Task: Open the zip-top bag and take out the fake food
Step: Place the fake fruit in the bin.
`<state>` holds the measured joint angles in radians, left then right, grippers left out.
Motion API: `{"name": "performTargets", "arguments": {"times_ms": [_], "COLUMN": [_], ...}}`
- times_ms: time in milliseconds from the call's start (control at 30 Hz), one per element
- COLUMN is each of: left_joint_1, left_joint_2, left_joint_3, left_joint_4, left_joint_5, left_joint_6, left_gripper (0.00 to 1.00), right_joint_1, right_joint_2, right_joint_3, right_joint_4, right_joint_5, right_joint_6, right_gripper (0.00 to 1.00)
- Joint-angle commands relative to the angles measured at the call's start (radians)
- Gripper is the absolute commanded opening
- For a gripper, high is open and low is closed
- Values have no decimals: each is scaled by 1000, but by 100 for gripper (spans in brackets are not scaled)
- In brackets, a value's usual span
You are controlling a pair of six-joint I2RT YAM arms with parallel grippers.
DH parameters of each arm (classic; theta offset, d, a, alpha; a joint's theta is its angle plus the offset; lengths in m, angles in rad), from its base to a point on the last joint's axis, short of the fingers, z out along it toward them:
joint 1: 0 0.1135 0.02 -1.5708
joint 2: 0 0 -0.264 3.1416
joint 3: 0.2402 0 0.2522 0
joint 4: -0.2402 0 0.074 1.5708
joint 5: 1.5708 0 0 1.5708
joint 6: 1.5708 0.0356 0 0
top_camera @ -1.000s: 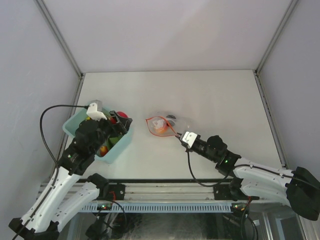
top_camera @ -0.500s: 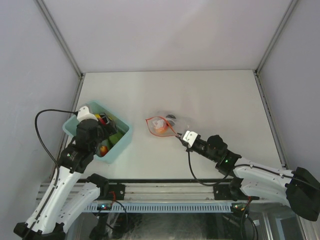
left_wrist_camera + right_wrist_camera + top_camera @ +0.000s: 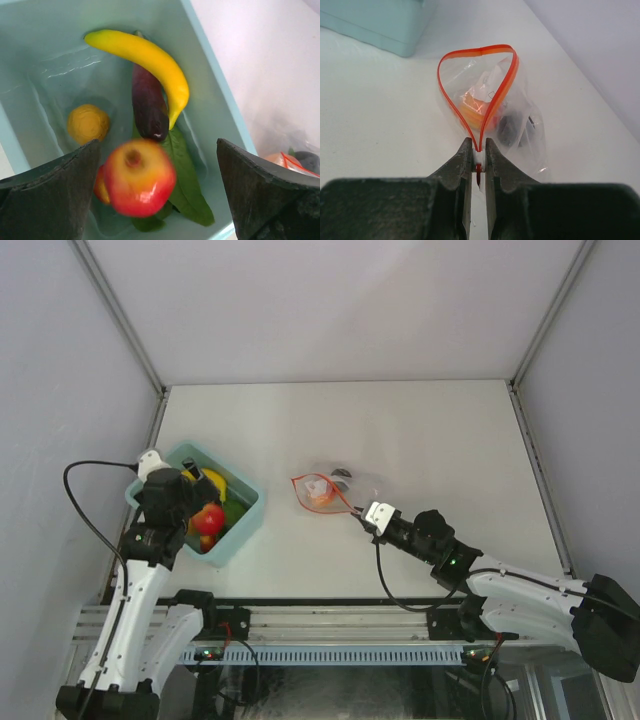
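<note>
— Item one, the zip-top bag?
— Mid-bench, held up by its mouth, the red-orange rim spread in an open loop. Its white slider is pinched by the right gripper, closed tight on it. An orange piece and a dark piece sit inside.
— Item two, the fake food?
— In the light blue bin at the bench's left edge: banana, apple, purple piece, green leaf, small yellow fruit. Above them hangs the left gripper, jaws wide, holding nothing.

White-shelled arms, black joints, looping black cables
</note>
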<state>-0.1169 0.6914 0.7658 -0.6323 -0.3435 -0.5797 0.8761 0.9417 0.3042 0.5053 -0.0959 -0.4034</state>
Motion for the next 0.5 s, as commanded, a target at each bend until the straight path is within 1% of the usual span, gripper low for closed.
{"name": "performTargets", "arguments": {"times_ms": [0,267,467], "left_joint_1": [49,71,71], "left_joint_2": [19,11,-8], "left_joint_3": [-33,-48,-48], "left_joint_4": [72,85,84], "left_joint_5": [34,26,70], "left_joint_6": [34,37,41], "left_gripper": [100,100,100], "right_joint_1": [-9,-16,-17], "right_joint_2": [-4,-2,-6], "right_joint_3": [30,27,29], "right_joint_4": [23,21,17], "right_joint_5": [-11,-17,-19], "right_joint_6": [21,24,31], "right_gripper": [0,0,0]}}
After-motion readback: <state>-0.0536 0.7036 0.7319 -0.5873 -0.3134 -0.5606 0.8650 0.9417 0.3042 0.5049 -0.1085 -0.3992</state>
